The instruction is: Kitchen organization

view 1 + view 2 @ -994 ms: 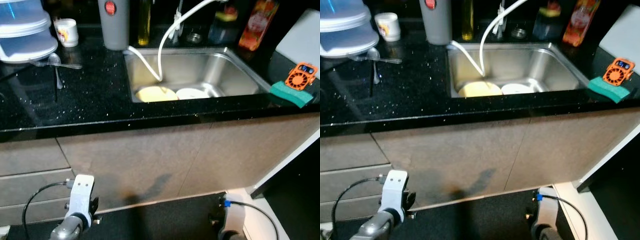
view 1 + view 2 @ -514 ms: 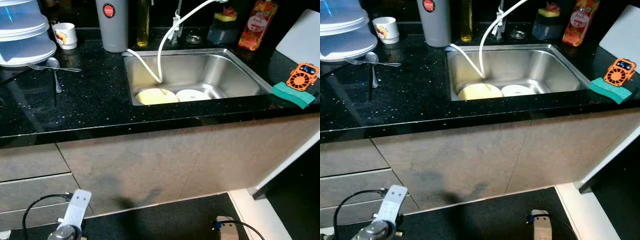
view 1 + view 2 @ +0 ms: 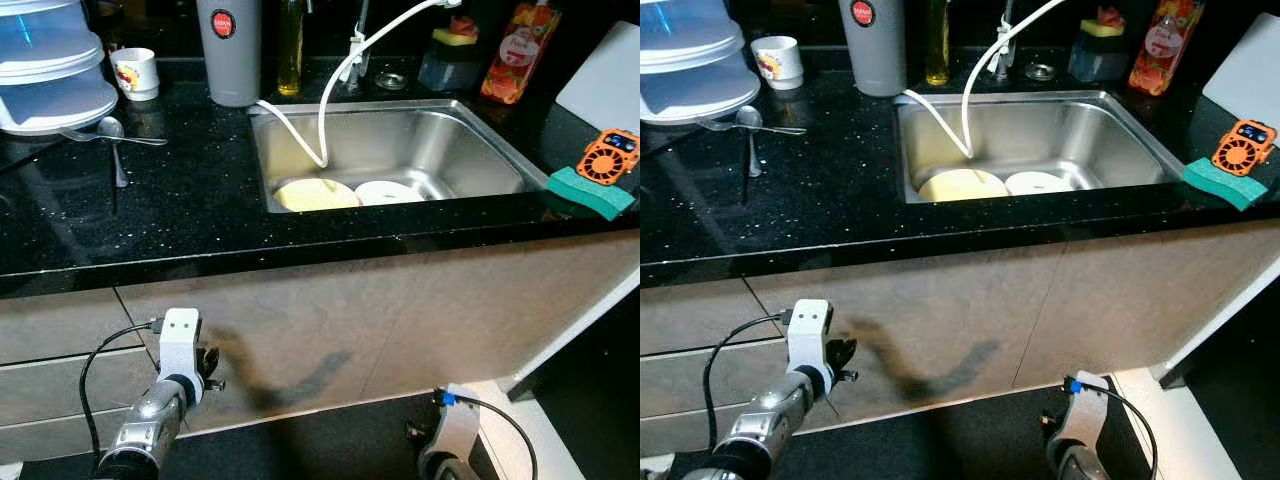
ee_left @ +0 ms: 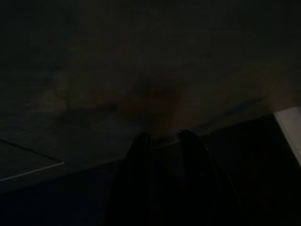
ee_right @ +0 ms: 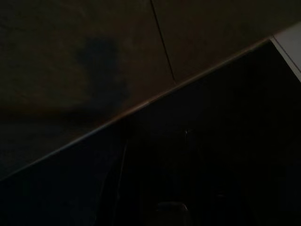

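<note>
A steel sink [image 3: 470, 140] is set in the black worktop [image 3: 180, 210]. Two plates lie in it, a yellowish plate [image 3: 315, 194] and a white plate [image 3: 388, 191]. A white hose [image 3: 335, 85] hangs into the basin. A spoon [image 3: 112, 130] and a small printed cup [image 3: 135, 72] rest at the back left. My left gripper [image 3: 203, 362] hangs low in front of the cabinet, well below the worktop, and it is a dark shape in the left wrist view [image 4: 163, 139]. My right arm [image 3: 455, 440] hangs near the floor.
Stacked white containers [image 3: 50, 60] sit far left. A grey canister [image 3: 228, 50], an oil bottle [image 3: 291, 45] and a juice bottle [image 3: 516, 55] line the back. A green sponge [image 3: 590, 190], an orange fan [image 3: 607, 155] and a white board [image 3: 605, 80] are at the right. Beige cabinet doors [image 3: 380, 310] face me.
My left arm has risen in front of the cabinet, and its shadow on the door has grown. The right arm has moved a little. The camera has shifted slightly.
</note>
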`<state>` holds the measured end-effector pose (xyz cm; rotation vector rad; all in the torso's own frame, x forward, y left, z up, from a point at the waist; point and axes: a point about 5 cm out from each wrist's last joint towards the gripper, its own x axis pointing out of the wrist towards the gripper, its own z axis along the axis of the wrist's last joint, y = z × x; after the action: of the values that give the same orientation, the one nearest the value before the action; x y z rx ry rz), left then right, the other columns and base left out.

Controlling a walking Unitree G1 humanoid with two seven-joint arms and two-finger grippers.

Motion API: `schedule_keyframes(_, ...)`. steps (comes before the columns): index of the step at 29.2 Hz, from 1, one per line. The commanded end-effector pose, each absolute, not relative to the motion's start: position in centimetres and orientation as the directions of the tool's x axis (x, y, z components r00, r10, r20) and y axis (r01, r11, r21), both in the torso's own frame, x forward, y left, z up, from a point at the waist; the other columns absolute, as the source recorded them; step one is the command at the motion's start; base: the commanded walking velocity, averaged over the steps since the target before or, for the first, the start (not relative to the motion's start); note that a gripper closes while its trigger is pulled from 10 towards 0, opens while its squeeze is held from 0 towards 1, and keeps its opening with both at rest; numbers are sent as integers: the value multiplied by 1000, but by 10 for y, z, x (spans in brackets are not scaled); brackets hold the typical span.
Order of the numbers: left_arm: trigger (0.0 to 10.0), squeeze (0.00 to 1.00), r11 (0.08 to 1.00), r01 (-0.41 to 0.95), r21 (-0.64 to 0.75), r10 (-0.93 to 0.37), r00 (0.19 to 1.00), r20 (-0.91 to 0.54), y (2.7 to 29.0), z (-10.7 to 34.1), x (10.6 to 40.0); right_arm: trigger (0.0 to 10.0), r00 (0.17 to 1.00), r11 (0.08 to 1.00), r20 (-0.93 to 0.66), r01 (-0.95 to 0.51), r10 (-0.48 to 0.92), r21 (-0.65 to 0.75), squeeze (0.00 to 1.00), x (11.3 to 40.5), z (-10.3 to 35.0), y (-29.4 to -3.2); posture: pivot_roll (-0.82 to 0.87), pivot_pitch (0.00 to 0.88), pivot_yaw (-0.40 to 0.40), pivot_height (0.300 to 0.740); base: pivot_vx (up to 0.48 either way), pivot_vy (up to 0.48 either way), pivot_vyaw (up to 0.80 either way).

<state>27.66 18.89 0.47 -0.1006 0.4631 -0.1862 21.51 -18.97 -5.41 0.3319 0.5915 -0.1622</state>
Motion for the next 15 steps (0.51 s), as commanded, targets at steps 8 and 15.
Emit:
schedule_keyframes(8,10000,0,963,153,-223,-240,864,-442,182,-3,251,10000,802,938,-597,206,2,280,0,192,-65,-186,9,60,-41,740,0,0,0)
schedule_keyframes(15,10000,0,994,-8,-113,-54,844,-533,202,-26,243,10000,724,929,-684,309,-92,202,0,179,-77,-197,15,37,-32,740,0,0,0)
